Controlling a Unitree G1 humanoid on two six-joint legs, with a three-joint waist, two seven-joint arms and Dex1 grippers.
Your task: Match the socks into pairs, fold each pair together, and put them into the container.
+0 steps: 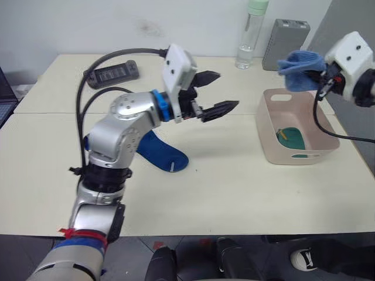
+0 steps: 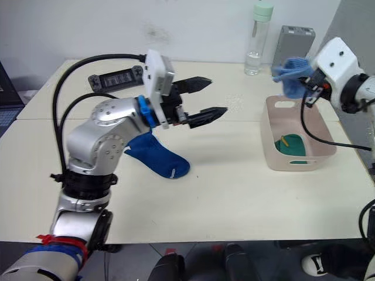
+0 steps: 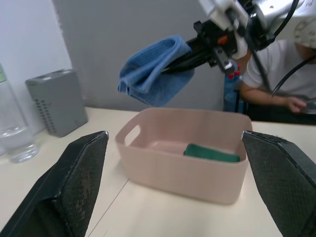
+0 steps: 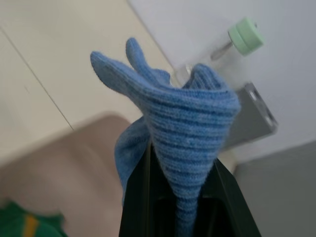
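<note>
Holding a folded light blue sock pair (image 1: 300, 71) above the pink container (image 1: 328, 139), the right gripper (image 1: 321, 77) is pinching the bundle between its fingers.
Green socks (image 1: 290, 138) are lying inside the container, which is sitting near the table's (image 1: 234, 193) right edge. The left gripper (image 1: 220, 92) is hovering over the table's middle with its fingers spread and empty, while a dark blue sock (image 2: 157, 158) is lying flat beneath that arm. A water bottle (image 1: 251, 34) and grey box (image 1: 284, 43) are standing along the far edge.

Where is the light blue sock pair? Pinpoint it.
The light blue sock pair is pinched in the right tool, held above the pink container's far end.
</note>
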